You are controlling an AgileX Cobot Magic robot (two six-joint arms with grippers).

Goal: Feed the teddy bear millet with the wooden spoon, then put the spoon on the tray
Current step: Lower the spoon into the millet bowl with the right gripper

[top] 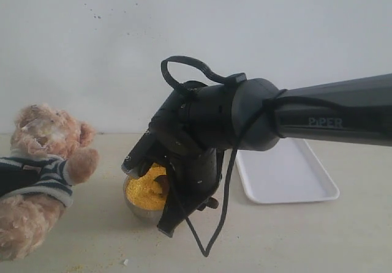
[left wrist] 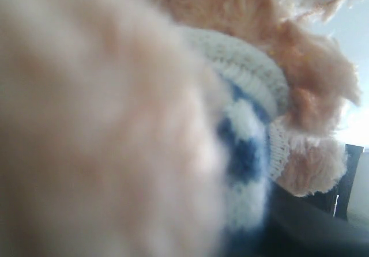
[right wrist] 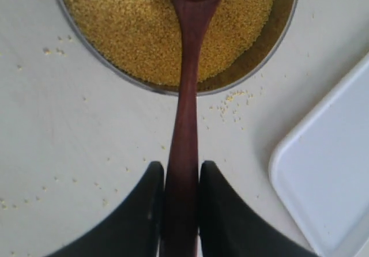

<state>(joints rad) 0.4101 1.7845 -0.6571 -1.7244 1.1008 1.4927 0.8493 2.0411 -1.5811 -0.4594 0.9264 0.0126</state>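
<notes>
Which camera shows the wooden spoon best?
The right wrist view: the wooden spoon runs from the right gripper, shut on its handle, to the millet. In the exterior view the arm mostly hides it; the left wrist view shows only the teddy bear.

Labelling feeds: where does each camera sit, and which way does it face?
Exterior: low beside the table, facing the wall; teddy bear, millet, tray, right arm.
Left wrist: pressed into the teddy bear; no gripper discernible.
Right wrist: looks along the right gripper clamping the wooden spoon.
Shared by exterior and right wrist: millet, tray.
</notes>
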